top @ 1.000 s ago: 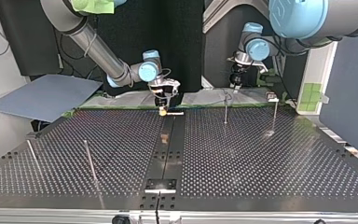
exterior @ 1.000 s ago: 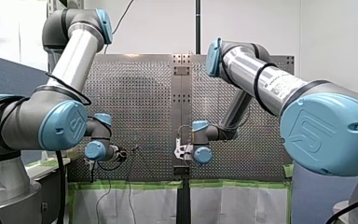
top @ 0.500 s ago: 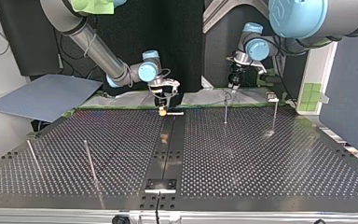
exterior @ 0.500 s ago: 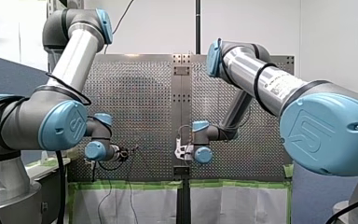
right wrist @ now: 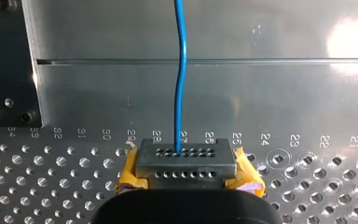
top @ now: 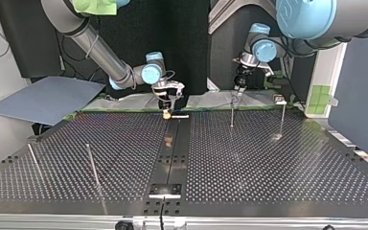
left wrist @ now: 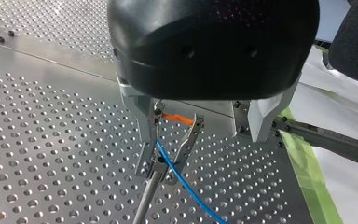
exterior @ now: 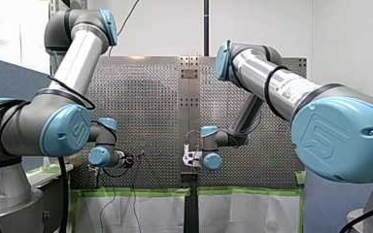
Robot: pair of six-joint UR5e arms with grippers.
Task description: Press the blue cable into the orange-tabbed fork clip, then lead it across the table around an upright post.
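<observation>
The blue cable (right wrist: 181,84) runs straight ahead from my right gripper (right wrist: 184,161). That gripper's fingers with yellow pads stand apart, holding the cable's grey holed block at the table's edge (top: 166,111). The fork clip is in plain view at my left gripper. An orange tab (left wrist: 177,119) shows between my left gripper's fingers. Its metal fingers are wide open by the blue cable (left wrist: 186,191), which trails back past them. An upright post (left wrist: 142,200) stands right at those fingertips. In the top view my left gripper (top: 238,91) hangs just above that post (top: 232,112).
A second post (top: 282,120) stands near the first. Two more posts (top: 92,165) lean at the top view's left. A white bar (top: 179,116) lies beside my right gripper. A grey-blue sheet (top: 48,98) and green tape (left wrist: 307,168) border the perforated table (top: 268,163).
In the top view my left gripper has come down and slightly left, closer to the post's top. My right arm has stayed still.
</observation>
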